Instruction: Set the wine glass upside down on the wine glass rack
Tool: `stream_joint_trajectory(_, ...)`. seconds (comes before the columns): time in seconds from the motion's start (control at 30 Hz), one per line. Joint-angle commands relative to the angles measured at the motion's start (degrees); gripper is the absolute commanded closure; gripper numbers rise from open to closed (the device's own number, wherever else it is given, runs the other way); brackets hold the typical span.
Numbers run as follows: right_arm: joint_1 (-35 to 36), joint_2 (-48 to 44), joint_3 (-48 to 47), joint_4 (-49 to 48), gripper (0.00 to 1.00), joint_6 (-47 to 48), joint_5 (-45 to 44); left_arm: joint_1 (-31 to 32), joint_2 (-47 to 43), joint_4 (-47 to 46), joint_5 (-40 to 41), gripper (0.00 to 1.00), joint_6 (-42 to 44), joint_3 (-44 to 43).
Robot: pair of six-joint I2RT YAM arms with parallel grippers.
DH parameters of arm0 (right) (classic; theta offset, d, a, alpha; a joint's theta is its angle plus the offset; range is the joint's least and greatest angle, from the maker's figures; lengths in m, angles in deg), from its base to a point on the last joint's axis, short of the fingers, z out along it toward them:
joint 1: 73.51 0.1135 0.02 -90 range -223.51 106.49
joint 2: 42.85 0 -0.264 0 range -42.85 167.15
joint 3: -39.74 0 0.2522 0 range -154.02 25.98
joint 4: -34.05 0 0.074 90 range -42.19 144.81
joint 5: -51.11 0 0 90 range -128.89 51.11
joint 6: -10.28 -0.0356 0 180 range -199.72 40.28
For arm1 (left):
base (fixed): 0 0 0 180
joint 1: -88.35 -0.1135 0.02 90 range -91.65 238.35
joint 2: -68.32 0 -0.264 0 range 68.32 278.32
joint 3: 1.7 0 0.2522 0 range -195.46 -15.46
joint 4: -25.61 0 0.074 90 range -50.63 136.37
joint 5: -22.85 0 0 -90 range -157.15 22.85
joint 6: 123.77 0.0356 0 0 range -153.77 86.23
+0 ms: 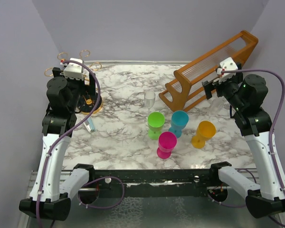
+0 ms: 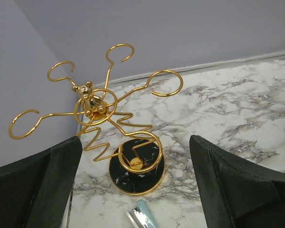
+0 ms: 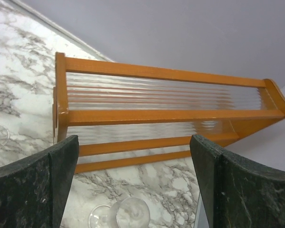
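The clear wine glass (image 1: pixel 149 99) stands upright mid-table, left of the wooden rack, with neither gripper touching it. It also shows at the left edge of the right wrist view (image 3: pixel 127 216). The wine glass rack (image 2: pixel 91 103) is a gold wire stand with looped arms and a round dark base (image 2: pixel 137 169). It stands at the far left corner (image 1: pixel 85 53). My left gripper (image 1: pixel 89 95) hovers over the stand's base, open and empty (image 2: pixel 135 142). My right gripper (image 1: pixel 208 89) is open and empty (image 3: pixel 133 142), raised in front of the wooden rack.
A large orange-brown wooden slatted rack (image 1: pixel 211 71) leans at the far right (image 3: pixel 156 114). Green (image 1: pixel 156 124), blue (image 1: pixel 179 122), pink (image 1: pixel 166 144) and orange (image 1: pixel 203 134) goblets stand front of centre. A small silver-blue object (image 1: pixel 89 125) lies near the stand's base (image 2: pixel 140 218).
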Motion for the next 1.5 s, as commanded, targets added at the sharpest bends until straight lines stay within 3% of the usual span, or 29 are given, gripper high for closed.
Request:
stream_joint_trajectory(0.0, 0.3, 1.2, -2.5, 5.2, 0.0, 5.7, 10.3, -0.6, 0.0, 0.2, -1.8, 0.01, -1.2, -3.0)
stream_joint_trajectory(0.27, 0.3, 3.9, -3.4, 12.2, 0.0, 15.0, 32.0, -1.2, 1.0, 1.6, -3.9, 0.01, -2.6, -4.2)
stream_joint_trajectory(0.5, 0.4, 7.1, -1.4, 5.3, 0.06, 9.8, 30.7, -1.5, 1.8, 2.3, -8.0, 0.01, -2.8, -4.8)
stream_joint_trajectory(0.67, 0.5, 10.1, -1.9, -0.1, 0.25, 4.6, 27.7, -1.6, 2.4, 2.1, -9.3, 0.01, -3.0, -4.5)
stream_joint_trajectory(0.8, 0.8, 12.1, -2.1, -3.6, 0.34, 2.2, 24.7, -1.8, 2.7, 1.9, -10.4, 0.01, -3.1, -4.5)
stream_joint_trajectory(1.47, 2.5, 16.6, 2.0, -10.8, 0.61, -4.1, 22.9, -2.3, 3.8, 1.2, -13.6, 0.01, -3.0, -3.5)
